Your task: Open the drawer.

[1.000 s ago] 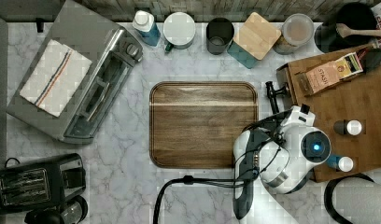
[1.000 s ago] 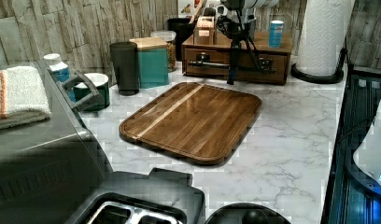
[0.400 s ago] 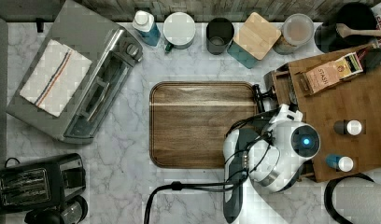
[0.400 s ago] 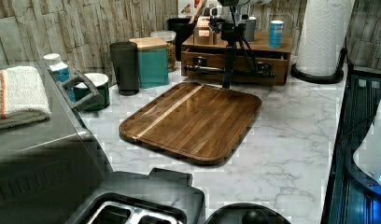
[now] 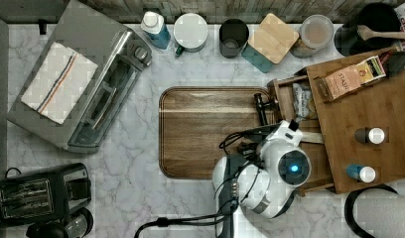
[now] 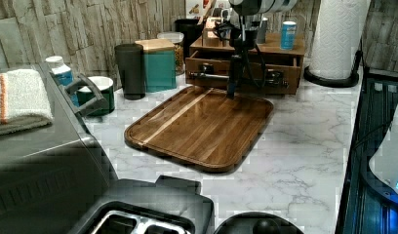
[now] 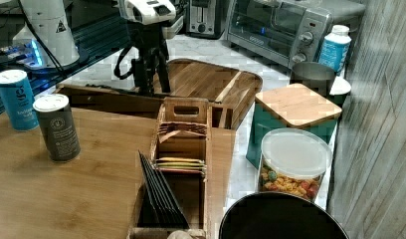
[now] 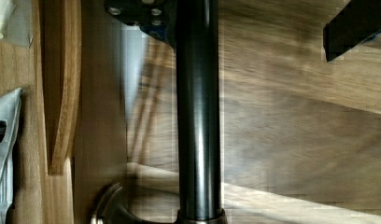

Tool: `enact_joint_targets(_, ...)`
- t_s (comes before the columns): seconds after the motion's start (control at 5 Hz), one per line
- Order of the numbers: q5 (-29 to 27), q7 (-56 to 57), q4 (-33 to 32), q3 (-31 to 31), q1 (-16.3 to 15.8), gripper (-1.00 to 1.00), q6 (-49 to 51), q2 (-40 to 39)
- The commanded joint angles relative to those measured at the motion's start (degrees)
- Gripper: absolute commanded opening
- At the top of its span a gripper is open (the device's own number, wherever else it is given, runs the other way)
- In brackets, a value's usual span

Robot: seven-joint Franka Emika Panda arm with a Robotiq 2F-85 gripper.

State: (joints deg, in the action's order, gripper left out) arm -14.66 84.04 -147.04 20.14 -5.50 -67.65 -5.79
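The drawer (image 5: 291, 106) stood partly pulled out of the wooden box (image 5: 374, 114) at the top view's right, its front reaching over the right edge of the cutting board (image 5: 210, 131) on the marble desk (image 5: 141, 198). In the top view a packet lay inside it. The gripper (image 6: 232, 87) hung down at the black bar handle (image 6: 221, 76); in the wrist view the bar (image 8: 198, 116) ran between one finger (image 8: 142, 14) and the other (image 8: 356, 28), which stood spread with a clear gap on one side, hooking the bar and not clamping it.

The main risk, as I judged it, was the loose hook. If the pull drifted off the drawer's sliding line, the bar could slide out of the fingers. A skewed pull could also jam the shallow drawer in its guides and drag the whole box across the desk, tipping the canisters (image 7: 56, 127) standing on top. The drawer front rode close above the board, so a downward pull might catch it there.
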Motion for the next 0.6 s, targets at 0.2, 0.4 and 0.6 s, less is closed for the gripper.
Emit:
enact_joint_targets(0.2, -1.63, -7.73, -11.73, -12.35, -11.97, 1.00, -1.25, 5.30)
enact_joint_targets(0.4, -3.61, -10.55, -11.49, -14.85, -13.61, 1.00, -0.54, 5.10)
enact_joint_targets(0.6, -2.06, -17.16, -11.62, -16.22, -15.63, 1.00, -0.32, 5.50)
